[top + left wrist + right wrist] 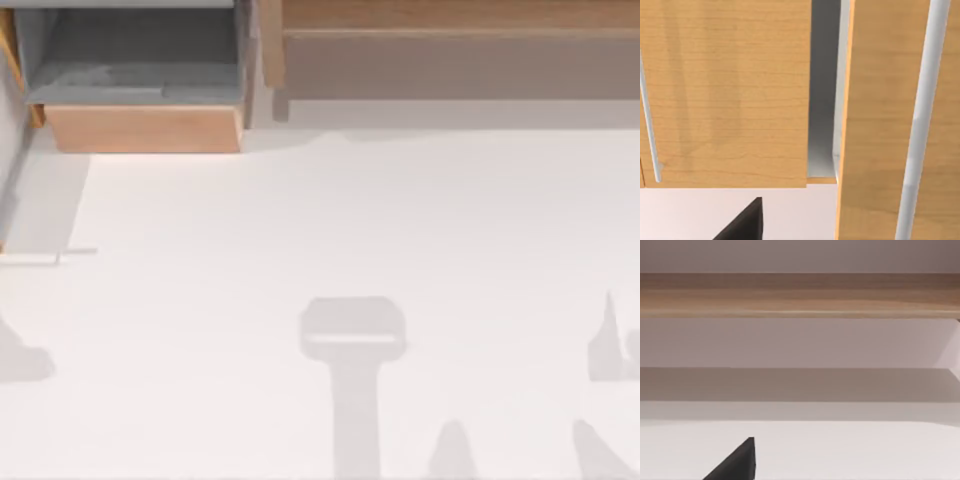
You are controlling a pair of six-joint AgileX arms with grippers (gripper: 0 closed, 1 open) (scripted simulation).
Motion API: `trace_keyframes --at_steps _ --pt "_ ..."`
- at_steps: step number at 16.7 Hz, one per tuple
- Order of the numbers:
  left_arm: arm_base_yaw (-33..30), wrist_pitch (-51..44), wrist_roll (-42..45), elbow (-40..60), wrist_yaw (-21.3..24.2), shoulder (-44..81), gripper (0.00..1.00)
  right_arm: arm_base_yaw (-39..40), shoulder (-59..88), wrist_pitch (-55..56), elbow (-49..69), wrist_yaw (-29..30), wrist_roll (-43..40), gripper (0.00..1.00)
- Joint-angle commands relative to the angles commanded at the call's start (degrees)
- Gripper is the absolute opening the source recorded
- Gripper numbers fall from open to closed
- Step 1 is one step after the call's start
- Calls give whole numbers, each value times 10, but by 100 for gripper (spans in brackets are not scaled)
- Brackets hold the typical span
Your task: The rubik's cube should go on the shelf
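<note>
Dark wedges at the lower edge of each wrist view are all I get of the left tool and the right tool. I cannot tell whether either one is spread, pressed together or pinching something.

Below them the white table carries soft grey shadows along its near side, one of them a broad block on a stem.

Further back on the left stands a grey-lined wooden box. The left wrist camera faces light-wood panels with pale rods running down them and a grey gap between.

On the far right runs the shelf, a long light-wood board over a brownish-grey recess, with its side post next to the box. The right wrist camera looks straight at that board.

I cannot tell where the rubik's cube is, and that looks like the main risk. If a tool already carries it, a loose pinch could drop it before it reaches the board. If it lies somewhere on the table, an arm could sweep past and knock it.

The box sits just beside the shelf post, so a drift to the left could land the cube in the wrong compartment. The left arm, close to those panels, could also clip a rod.
</note>
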Motion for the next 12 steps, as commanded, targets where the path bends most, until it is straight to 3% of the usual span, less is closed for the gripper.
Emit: trace_keyframes --at_steps 6,12 --pt "29 21 2 -35 28 -13 100 0 0 0 0 0 0 100" --pt "33 7 -2 -27 20 -10 100 0 0 0 0 0 0 100"
